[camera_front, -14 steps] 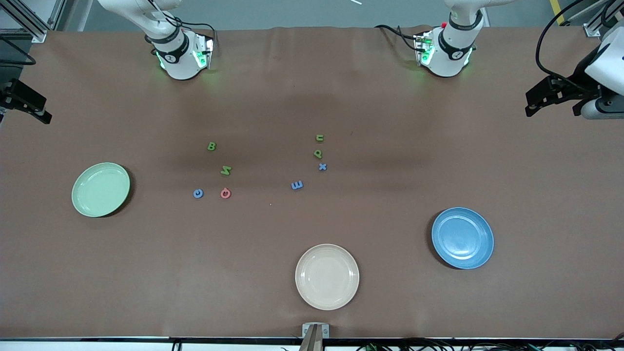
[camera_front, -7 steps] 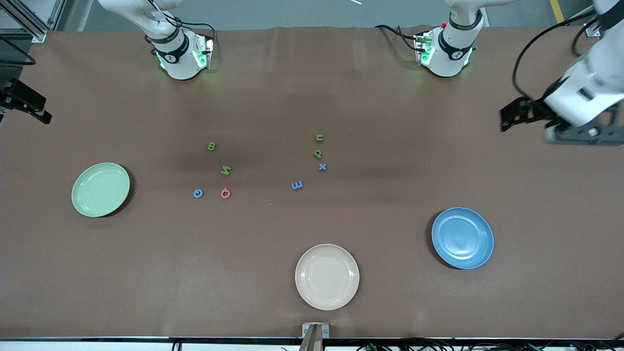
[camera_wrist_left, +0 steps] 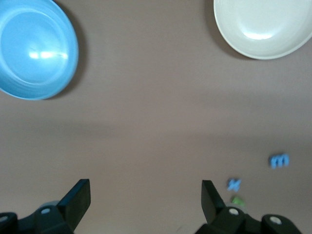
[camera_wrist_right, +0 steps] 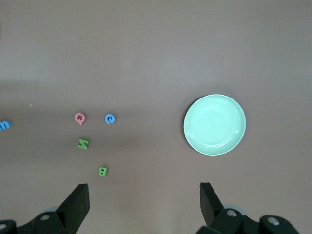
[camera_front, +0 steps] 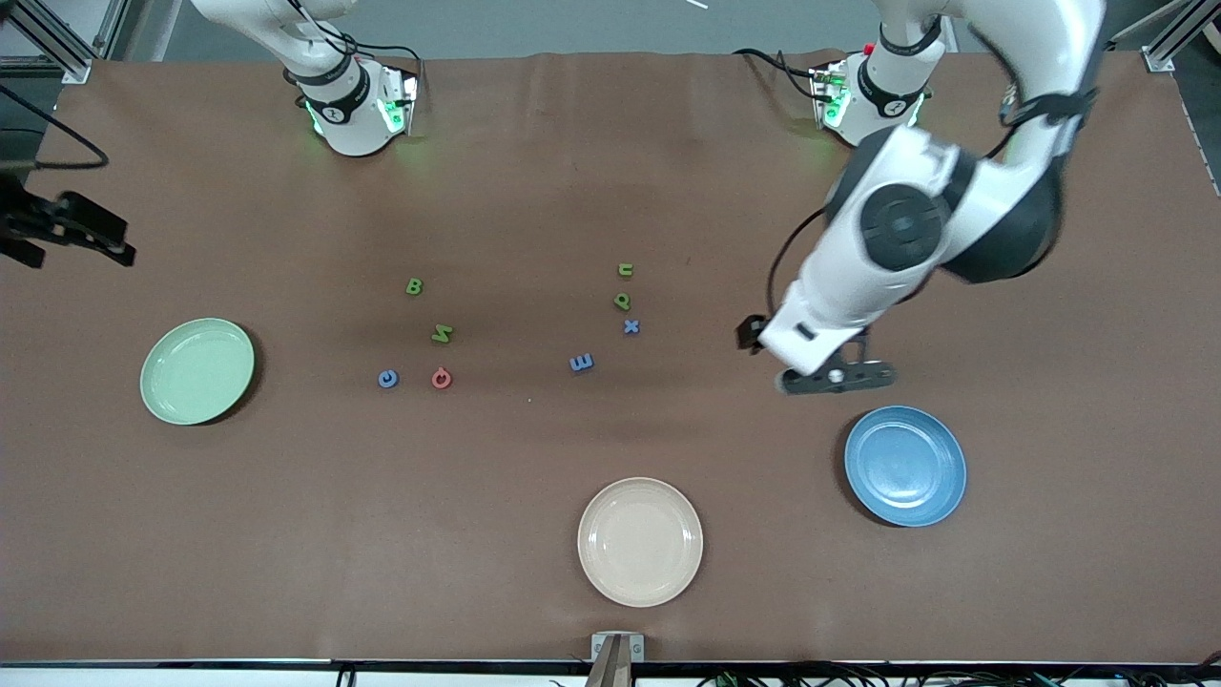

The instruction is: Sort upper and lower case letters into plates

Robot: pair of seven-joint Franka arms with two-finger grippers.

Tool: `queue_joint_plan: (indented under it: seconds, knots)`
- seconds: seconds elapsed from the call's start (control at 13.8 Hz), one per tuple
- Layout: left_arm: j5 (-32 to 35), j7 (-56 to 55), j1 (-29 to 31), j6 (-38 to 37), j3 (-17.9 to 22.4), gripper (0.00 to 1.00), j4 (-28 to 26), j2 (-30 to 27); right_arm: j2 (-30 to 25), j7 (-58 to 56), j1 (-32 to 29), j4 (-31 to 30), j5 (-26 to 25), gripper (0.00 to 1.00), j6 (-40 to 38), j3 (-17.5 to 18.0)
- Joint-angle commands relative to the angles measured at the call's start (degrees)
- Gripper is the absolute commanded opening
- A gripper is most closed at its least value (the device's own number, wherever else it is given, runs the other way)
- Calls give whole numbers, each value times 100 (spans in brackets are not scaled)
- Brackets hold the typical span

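Eight small letters lie mid-table: green B [camera_front: 413, 286], green N [camera_front: 441, 333], blue c [camera_front: 386, 379], red Q [camera_front: 441, 379], blue m [camera_front: 581, 362], blue x [camera_front: 631, 326], green p [camera_front: 622, 301], green n [camera_front: 626, 270]. The pale green plate [camera_front: 197, 370] lies toward the right arm's end and the blue plate [camera_front: 904, 466] toward the left arm's end; both are empty. My left gripper [camera_front: 837, 378] hangs open and empty over bare cloth between the blue x and the blue plate [camera_wrist_left: 36, 48]. My right gripper [camera_front: 72, 237] is open and empty over the table's edge at its end, above the green plate [camera_wrist_right: 214, 125].
A cream-beige plate [camera_front: 639, 541] lies empty near the front edge, nearer the camera than the letters. Brown cloth [camera_front: 610, 172] covers the table. The two arm bases stand along the back edge.
My left arm has swung in from its end of the table to hang over the cloth beside the blue plate. My right gripper has shifted slightly inward. The letters have not moved.
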Motion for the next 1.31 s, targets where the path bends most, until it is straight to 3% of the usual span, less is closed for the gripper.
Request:
queue_joint_plan:
  seconds: [0.0, 0.22, 0.29, 0.58, 0.73, 0.94, 1.23]
  knots:
    - [453, -1021, -506, 402, 24, 100, 195, 549, 270, -23, 292, 35, -136, 100, 8, 24]
    - [515, -2119, -946, 798, 24, 100, 186, 1068, 796, 29, 529, -79, 21, 100, 165, 42]
    - [515, -2401, -1095, 877, 24, 100, 169, 1200, 911, 151, 574, -410, 161, 100, 506, 33]
    - [533, -3018, -1378, 1983, 24, 94, -568, 1306, 903, 724, 671, -2395, 321, 100, 3025, 42]
    - [551, -3081, -1623, 2170, 50, 86, -728, 1359, 947, 1038, 854, -3004, 417, 100, 3977, 51]
    - [551, -3081, -1720, 2293, 51, 76, -737, 1543, 1341, 1216, 1004, -3471, 435, 100, 5164, 51]
    - [788, -3081, -1765, 2460, 51, 69, -728, 1745, 1667, 1207, 1075, -3832, 435, 100, 5834, 51]
